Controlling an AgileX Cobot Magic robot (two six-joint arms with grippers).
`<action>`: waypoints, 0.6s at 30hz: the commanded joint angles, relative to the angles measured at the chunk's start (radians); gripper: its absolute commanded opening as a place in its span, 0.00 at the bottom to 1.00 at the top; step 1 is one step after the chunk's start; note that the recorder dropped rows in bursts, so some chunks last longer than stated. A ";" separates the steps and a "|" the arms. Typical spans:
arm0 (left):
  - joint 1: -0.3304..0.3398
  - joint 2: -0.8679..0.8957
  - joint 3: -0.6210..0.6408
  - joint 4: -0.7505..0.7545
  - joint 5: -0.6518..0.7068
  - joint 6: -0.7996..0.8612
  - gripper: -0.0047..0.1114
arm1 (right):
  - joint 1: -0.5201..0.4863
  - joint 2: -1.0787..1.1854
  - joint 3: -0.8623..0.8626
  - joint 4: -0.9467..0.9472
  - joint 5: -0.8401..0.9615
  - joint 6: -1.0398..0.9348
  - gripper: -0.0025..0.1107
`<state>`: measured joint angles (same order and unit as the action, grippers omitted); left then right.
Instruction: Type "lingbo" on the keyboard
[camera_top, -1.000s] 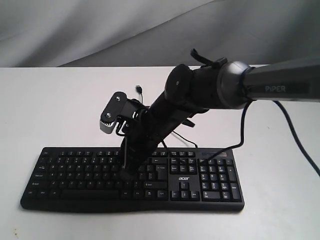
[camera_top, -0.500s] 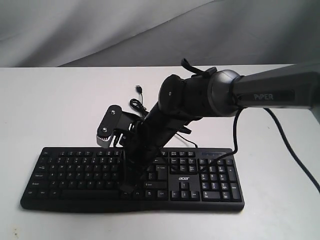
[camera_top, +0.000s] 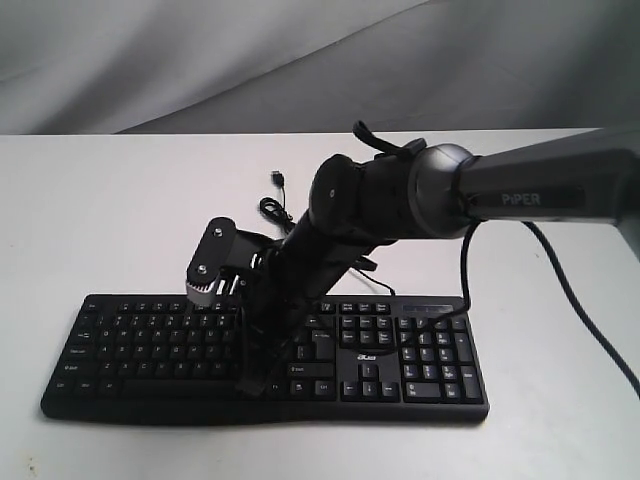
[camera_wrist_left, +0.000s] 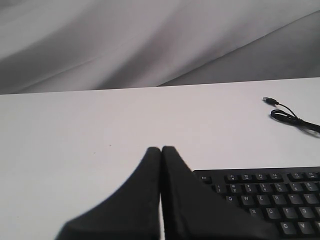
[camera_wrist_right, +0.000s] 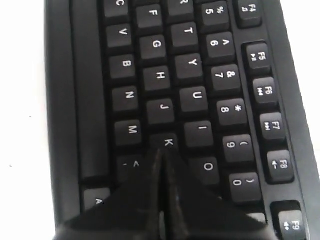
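The black keyboard (camera_top: 150, 340) lies across the front of the white table (camera_top: 110, 210). My right arm reaches over it from the right. The right gripper (camera_top: 250, 385) is shut with nothing in it and points down at the letter rows. In the right wrist view the shut right gripper (camera_wrist_right: 161, 152) has its tips at the edge of the K key (camera_wrist_right: 168, 142), beside O (camera_wrist_right: 207, 166); whatever lies under them is hidden. The left gripper (camera_wrist_left: 161, 148) is also shut and empty, hovering off the keyboard's (camera_wrist_left: 270, 200) Esc corner. It does not show in the exterior view.
The thin black USB cable (camera_top: 275, 205) lies coiled on the table behind the keyboard, its plug (camera_wrist_left: 270, 100) loose. A grey cloth backdrop (camera_top: 300, 60) hangs behind the table. The right arm's own cable (camera_top: 580, 300) trails at the right.
The right arm has dropped and swung toward the keyboard's front. Its shut gripper has travelled from the middle letter rows down to the lower rows.
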<state>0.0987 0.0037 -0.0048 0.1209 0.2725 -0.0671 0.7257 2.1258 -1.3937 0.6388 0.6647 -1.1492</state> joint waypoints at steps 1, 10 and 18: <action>0.001 -0.004 0.005 -0.004 -0.007 -0.002 0.04 | 0.004 -0.001 0.001 -0.001 -0.006 -0.008 0.02; 0.001 -0.004 0.005 -0.004 -0.007 -0.002 0.04 | 0.004 -0.001 0.001 -0.006 -0.011 -0.008 0.02; 0.001 -0.004 0.005 -0.004 -0.007 -0.002 0.04 | 0.004 0.008 0.001 -0.011 -0.016 -0.008 0.02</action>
<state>0.0987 0.0037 -0.0048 0.1209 0.2725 -0.0671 0.7295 2.1446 -1.3937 0.6366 0.6504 -1.1492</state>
